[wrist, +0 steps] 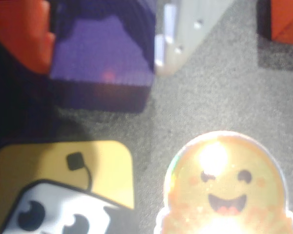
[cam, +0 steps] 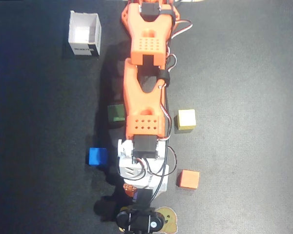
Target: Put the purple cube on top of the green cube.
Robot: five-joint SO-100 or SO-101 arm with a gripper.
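Note:
In the wrist view the purple cube [wrist: 100, 78] fills the gap between the orange finger [wrist: 24, 39] on the left and the white finger [wrist: 178, 34] on the right. Both fingers press its sides, so my gripper [wrist: 103, 61] is shut on it. From overhead the arm reaches toward the near edge and my gripper [cam: 135, 191] covers the purple cube. The green cube [cam: 116, 113] sits on the dark mat to the left of the forearm, partly in its shadow and well behind the gripper.
A blue cube [cam: 97, 156] lies left of the wrist, a yellow cube [cam: 186, 119] and an orange cube [cam: 188, 179] to its right. A white open box [cam: 85, 33] stands at the far left. Below the gripper are a smiley sticker [wrist: 224, 185] and a yellow sticker [wrist: 63, 180].

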